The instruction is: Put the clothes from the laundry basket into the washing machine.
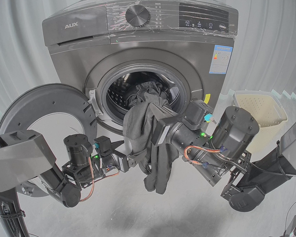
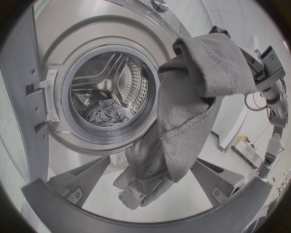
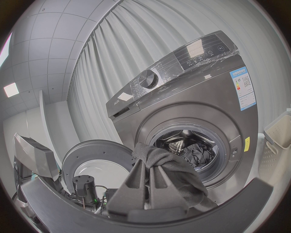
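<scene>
The dark grey garment point(image 1: 155, 146) hangs just before the washing machine's point(image 1: 138, 55) drum mouth. Its top is pinched in the clenched right gripper point(image 3: 148, 170) and its tail dangles below the rim. The left gripper point(image 1: 140, 155), fingers spread, sits at the cloth's left edge. The door point(image 1: 46, 105) is swung wide to the left and the laundry basket point(image 1: 268, 108) stands to the right. The left wrist view shows crumpled clothes point(image 2: 106, 113) low in the drum

Dark grey garment point(image 1: 155, 146), grey washing machine point(image 1: 87, 61), cream perforated laundry basket point(image 1: 264, 108).
</scene>
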{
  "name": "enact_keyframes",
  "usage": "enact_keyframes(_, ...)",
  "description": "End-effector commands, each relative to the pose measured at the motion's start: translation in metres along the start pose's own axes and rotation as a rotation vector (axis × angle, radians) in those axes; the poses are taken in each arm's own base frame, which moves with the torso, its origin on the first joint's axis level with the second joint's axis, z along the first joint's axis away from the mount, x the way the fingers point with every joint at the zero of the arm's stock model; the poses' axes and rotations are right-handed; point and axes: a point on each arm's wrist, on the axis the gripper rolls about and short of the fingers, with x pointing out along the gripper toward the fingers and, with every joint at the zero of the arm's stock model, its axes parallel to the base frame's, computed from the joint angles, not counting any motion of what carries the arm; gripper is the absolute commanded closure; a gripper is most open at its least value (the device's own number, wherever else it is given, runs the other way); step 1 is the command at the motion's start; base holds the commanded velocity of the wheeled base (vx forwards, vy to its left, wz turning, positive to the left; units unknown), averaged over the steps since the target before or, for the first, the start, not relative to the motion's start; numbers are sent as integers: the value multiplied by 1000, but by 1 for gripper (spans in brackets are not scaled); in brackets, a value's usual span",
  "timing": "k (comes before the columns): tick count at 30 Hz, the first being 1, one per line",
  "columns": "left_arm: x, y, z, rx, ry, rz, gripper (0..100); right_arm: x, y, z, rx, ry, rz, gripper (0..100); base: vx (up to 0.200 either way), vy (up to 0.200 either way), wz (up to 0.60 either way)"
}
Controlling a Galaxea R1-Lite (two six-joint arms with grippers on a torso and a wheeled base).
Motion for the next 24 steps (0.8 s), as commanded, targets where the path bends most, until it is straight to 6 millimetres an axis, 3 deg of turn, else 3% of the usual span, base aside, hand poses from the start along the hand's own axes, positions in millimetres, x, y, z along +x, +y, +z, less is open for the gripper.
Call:
enact_keyframes(1, 8, 1, -3, 1, -4, 3, 0, 0, 0, 0, 0, -1, 1, 100, 0, 0, 0)
enact_keyframes(4, 11, 1, 1, -3, -23, 14, 0, -1, 0, -1, -1, 5, 0, 100, 0, 0, 0)
enact_keyframes(5, 12, 1, 1, -5, -26, 17, 100, -1, 0, -1, -2, 6, 0, 100, 0, 0, 0)
enact_keyframes(15, 4, 1, 12, 8, -119, 42, 100, -2, -2, -3, -4, 14, -4, 100, 0, 0, 0)
enact_keyframes(20, -22, -5, 31, 34, -203, 44, 100, -1, -9, -8, -14, 30, -21, 100, 0, 0, 0)
enact_keyframes(24, -55, -10, 51, 44, -255, 60, 100, -3, -18, -17, -27, 64, -37, 100, 0, 0, 0)
